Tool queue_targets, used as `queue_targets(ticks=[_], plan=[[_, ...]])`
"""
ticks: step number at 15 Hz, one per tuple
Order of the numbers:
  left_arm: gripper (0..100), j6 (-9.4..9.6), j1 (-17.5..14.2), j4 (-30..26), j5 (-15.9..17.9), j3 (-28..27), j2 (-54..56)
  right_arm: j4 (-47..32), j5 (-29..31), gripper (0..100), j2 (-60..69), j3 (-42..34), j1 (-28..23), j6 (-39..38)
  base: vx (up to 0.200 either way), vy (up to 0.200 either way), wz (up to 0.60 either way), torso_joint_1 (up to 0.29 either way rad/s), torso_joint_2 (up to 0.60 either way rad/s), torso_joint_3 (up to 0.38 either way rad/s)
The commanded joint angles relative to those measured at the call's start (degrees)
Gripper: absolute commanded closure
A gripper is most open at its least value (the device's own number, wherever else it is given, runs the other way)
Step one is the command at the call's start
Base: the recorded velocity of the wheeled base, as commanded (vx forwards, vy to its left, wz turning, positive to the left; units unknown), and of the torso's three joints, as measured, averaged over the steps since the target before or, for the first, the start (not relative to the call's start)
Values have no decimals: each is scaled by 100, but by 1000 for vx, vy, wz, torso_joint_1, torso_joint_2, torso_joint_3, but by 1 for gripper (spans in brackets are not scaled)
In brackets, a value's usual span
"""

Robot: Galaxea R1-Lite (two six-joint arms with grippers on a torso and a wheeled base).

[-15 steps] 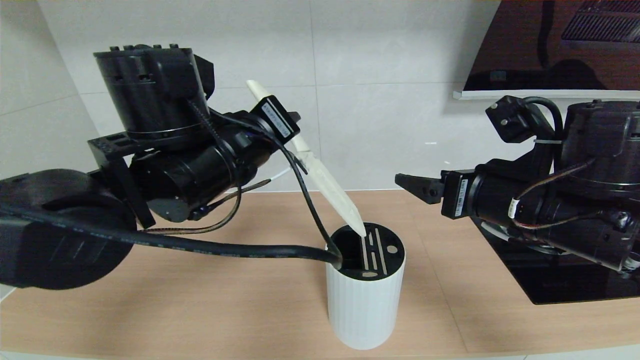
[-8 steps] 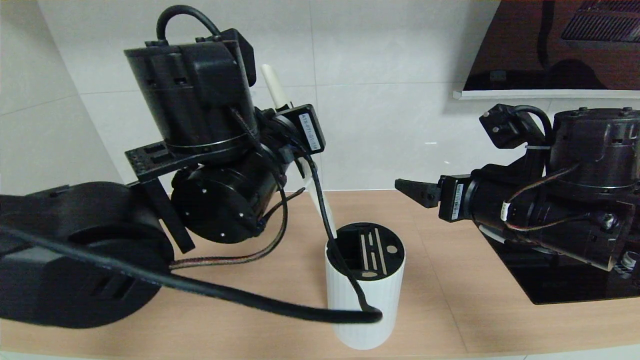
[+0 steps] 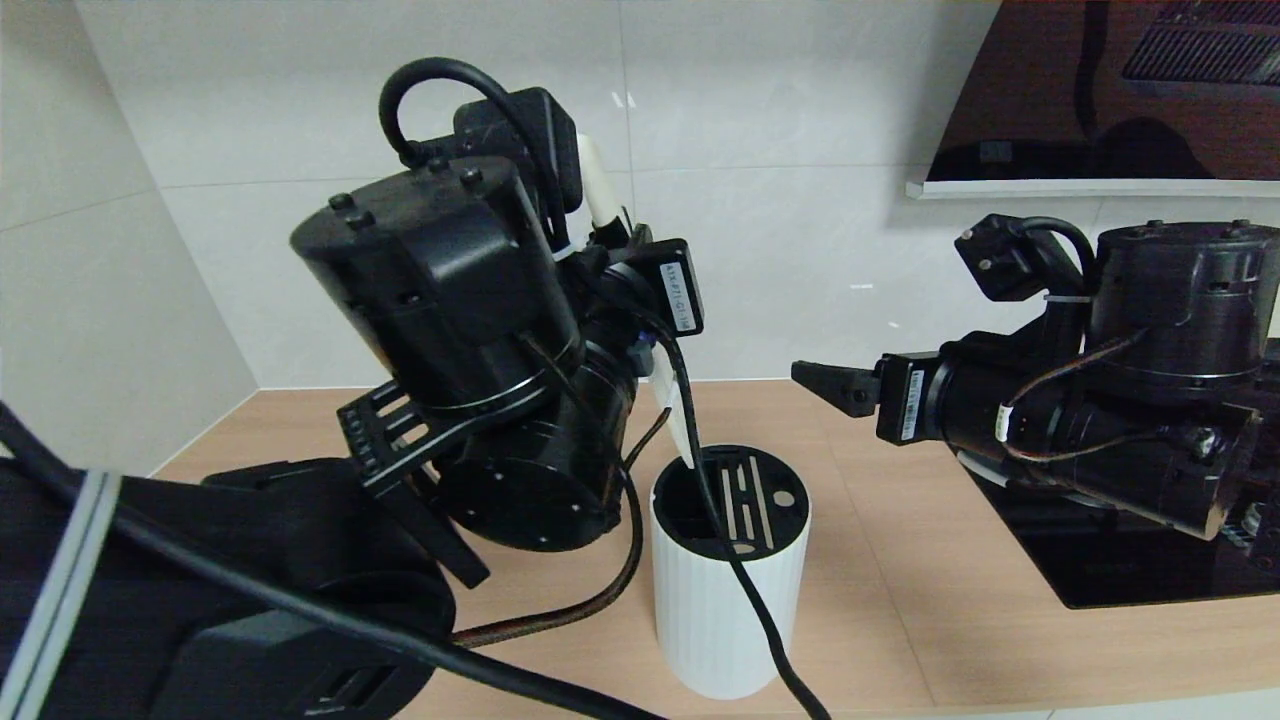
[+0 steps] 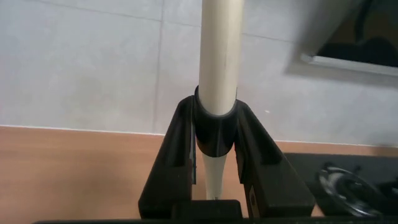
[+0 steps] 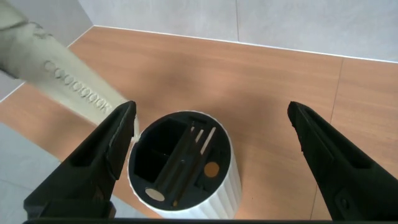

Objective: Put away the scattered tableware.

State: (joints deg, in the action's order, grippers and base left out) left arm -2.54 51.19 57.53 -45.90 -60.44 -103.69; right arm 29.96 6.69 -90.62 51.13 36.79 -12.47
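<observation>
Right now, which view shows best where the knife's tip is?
The right wrist view: the knife tip is by the holder rim. The head view hides most of the blade behind the left arm; the left wrist view shows the handle in the left gripper.

The left arm (image 3: pixel 450 290) hides the middle of the knife (image 3: pixel 598 188). The left wrist view cuts off its handle end, and the right wrist view cuts off the base of the holder (image 3: pixel 730 610).

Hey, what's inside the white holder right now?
A black slotted insert sits in the white holder; nothing shows in its large opening. The pale knife, in the left gripper, has its tip at the rim. The slots' depths are too dark to see.
</observation>
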Motion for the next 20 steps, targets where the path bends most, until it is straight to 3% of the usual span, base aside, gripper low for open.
queue_targets(ticks=[1, 7, 20], plan=[[100, 43, 40, 83, -25, 41, -230, 1, -1, 0, -25, 3, 3, -1, 0, 0, 0, 0, 0, 0], [100, 25, 251, 92, -25, 85, -476, 1, 7, 0, -69, -6, -5, -1, 0, 0, 0, 0, 0, 0], [100, -28, 260, 92, -25, 226, -995, 1, 7, 0, -105, 3, -23, -1, 0, 0, 0, 0, 0, 0]])
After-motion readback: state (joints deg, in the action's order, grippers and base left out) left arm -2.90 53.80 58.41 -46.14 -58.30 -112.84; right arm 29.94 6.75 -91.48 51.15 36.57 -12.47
